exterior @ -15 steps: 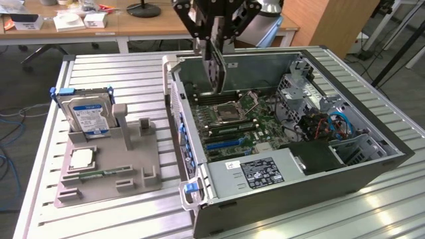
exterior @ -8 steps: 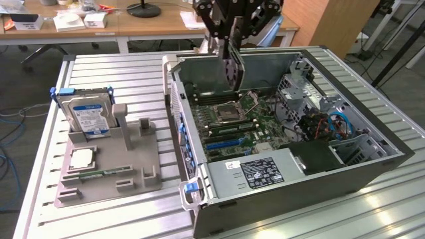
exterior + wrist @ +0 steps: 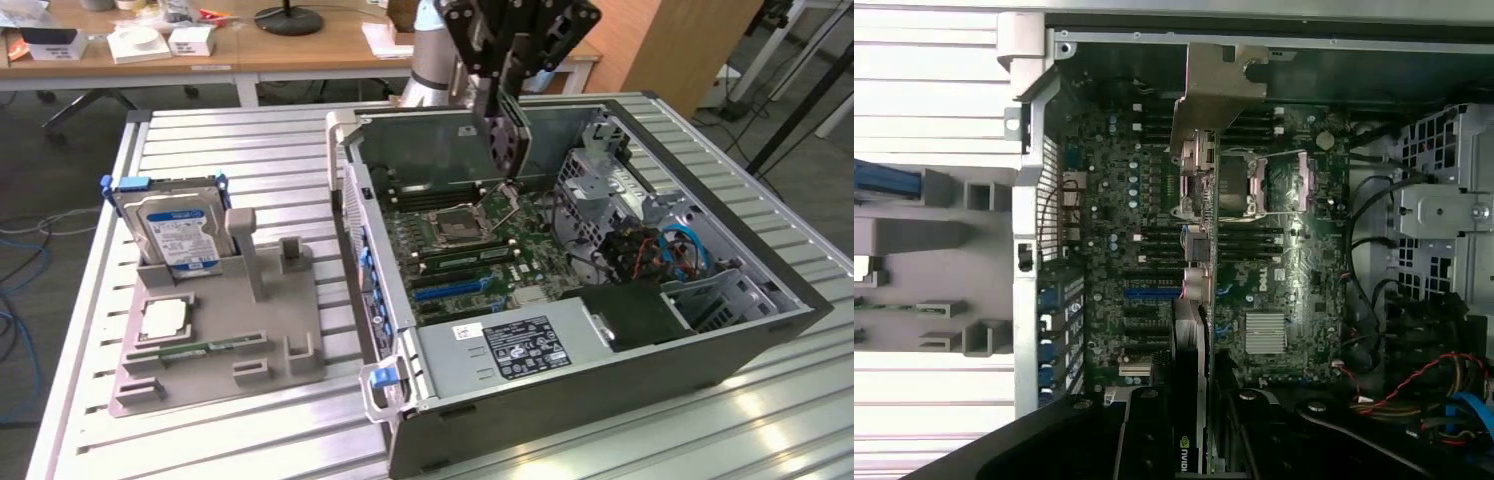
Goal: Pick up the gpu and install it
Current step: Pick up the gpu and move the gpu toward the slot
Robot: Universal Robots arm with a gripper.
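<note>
While hanging over open PC case (image 3: 601, 400), fingers (image 3: 1139, 440) sit mostly closed, clamped on gpu (image 3: 511, 150).

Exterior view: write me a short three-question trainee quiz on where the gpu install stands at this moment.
1. True or false: the gpu hangs above the open case.
2. What stands in the grey holder at the exterior view's left? A) hard drive B) fan C) keyboard
3. Fill in: the gripper is shut on the ____.
Key: 1 true; 2 A; 3 gpu.
</note>
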